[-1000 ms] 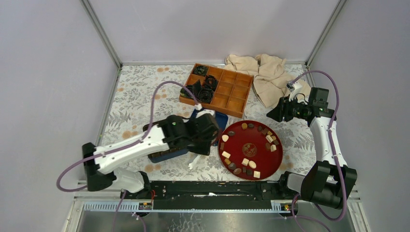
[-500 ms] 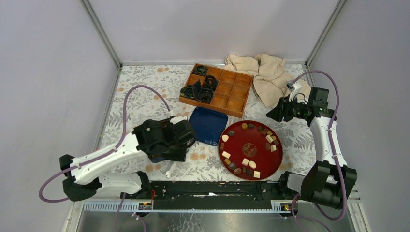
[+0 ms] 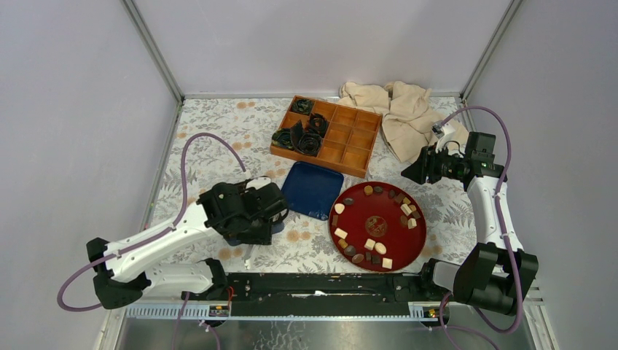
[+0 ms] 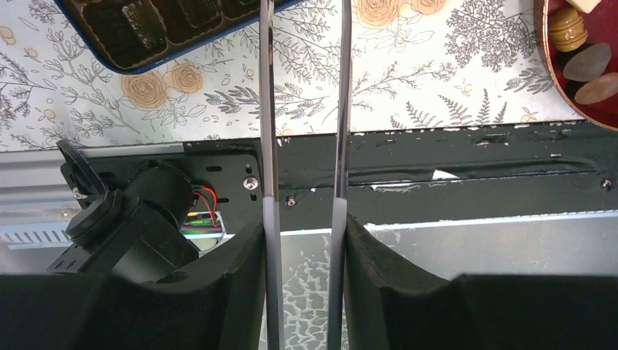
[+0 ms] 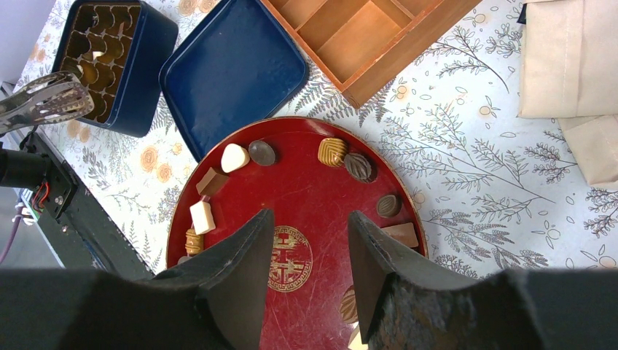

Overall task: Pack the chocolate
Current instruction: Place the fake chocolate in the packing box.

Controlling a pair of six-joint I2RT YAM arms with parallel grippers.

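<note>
Since the chocolate all sits loose on the red plate, we reckon the left gripper is clamped on metal tongs for small picks; right gripper hangs behind and to the right of the plate, jaws apart, empty. Vs 1 s ago: left arm has pulled back from over the flat blue tray left of the plate, right arm unchanged

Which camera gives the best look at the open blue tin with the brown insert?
The right wrist view: the blue tin sits nearly whole at upper left, insert pockets visible. The top view hides most of it under the left arm; the left wrist view catches one corner.
</note>
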